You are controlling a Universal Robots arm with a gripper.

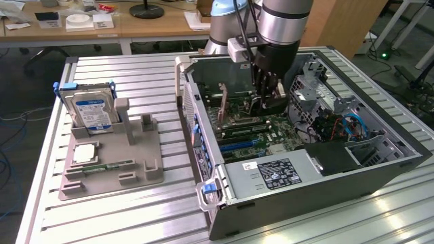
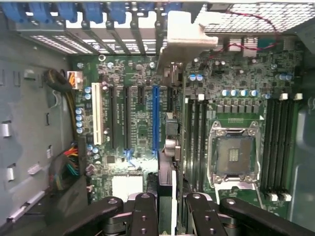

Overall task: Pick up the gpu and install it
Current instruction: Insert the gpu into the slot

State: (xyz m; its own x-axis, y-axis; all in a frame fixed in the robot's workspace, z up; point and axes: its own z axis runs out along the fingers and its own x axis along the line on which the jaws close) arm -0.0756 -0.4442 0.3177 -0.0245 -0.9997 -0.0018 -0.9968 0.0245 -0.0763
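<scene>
An open desktop computer case [image 1: 305, 206] lies on its side on a table of aluminium slats [image 1: 135, 218]; a silver and black robot arm [image 1: 285, 20] reaches down into it from above.

The gripper [image 1: 269, 104] hangs inside the case over the green motherboard [image 2: 140, 137]; its black fingers [image 2: 142, 214] are clenched on the gpu [image 2: 168, 142], one on each flat side.

In the wrist view the gpu is edge-on, a thin upright card running from between the fingers toward the case's rear wall, where a row of blue latches [image 2: 93, 12] sits; its pale end bracket [image 2: 187, 32] is near that wall.

The card is just beside the long blue expansion slot [image 2: 155, 118] and parallel to it; a white slot [image 2: 97, 115] lies farther off on the other side of the blue one.

Whether the card's lower edge touches the board cannot be told.

An empty processor socket [image 2: 234, 157] sits on the far side of the card from the blue slot; black memory slots [image 2: 278, 147] lie beyond it.

A grey power supply [image 1: 271, 173] with a dark label fills the case's near corner.

On the exterior view's left of the case, well apart from it, a grey fixture tray [image 1: 139, 175] holds a hard drive [image 1: 95, 114] standing upright, a processor chip [image 1: 85, 152] lying flat, and a narrow memory stick [image 1: 109, 166].
</scene>
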